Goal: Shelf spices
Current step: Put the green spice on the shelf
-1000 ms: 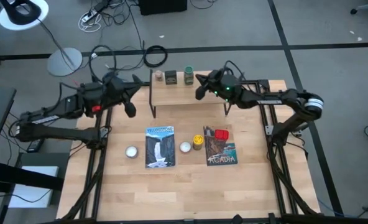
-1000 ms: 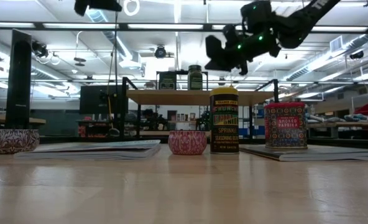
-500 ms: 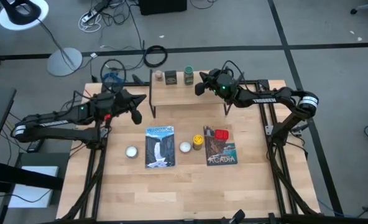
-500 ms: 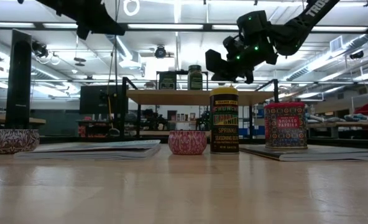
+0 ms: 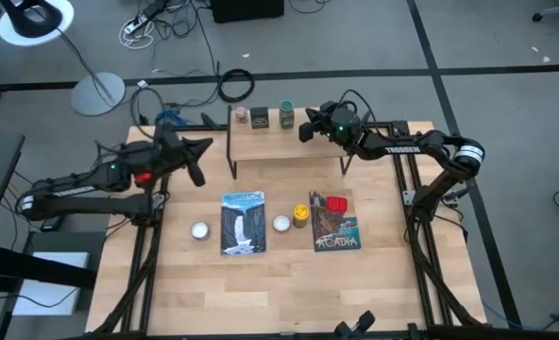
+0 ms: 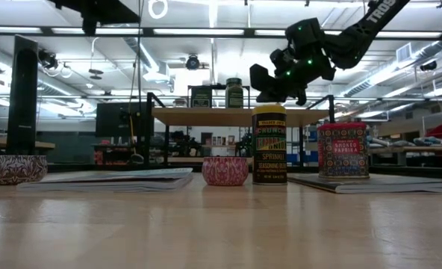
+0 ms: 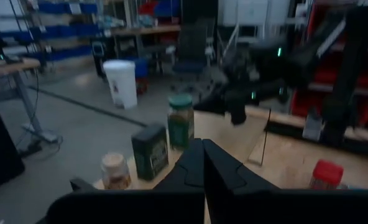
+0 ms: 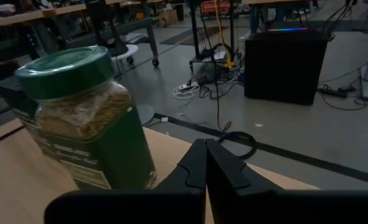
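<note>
Yellow-capped jar [image 6: 269, 145] showing "SPRINKLE SEASONING"; red tin [image 6: 343, 150] showing "SMOKED PAPRIKA"; book [image 5: 335, 229] showing "ACADIA".
Right claw [image 5: 307, 129] hovering clenched, empty, beside green jar [image 5: 287, 114] standing on shelf [image 5: 289, 142] at desk [image 5: 289, 283] far edge.
Left claw [image 5: 194, 161] hanging clenched, empty, near far-left corner.

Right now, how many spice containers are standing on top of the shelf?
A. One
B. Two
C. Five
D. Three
D. The high view shows three on the shelf: the tiny brown jar, the dark square tin and the green jar. The yellow-capped jar and the red boxy tin are not on it; they are lower on the table, the red tin on a picture book.
</note>
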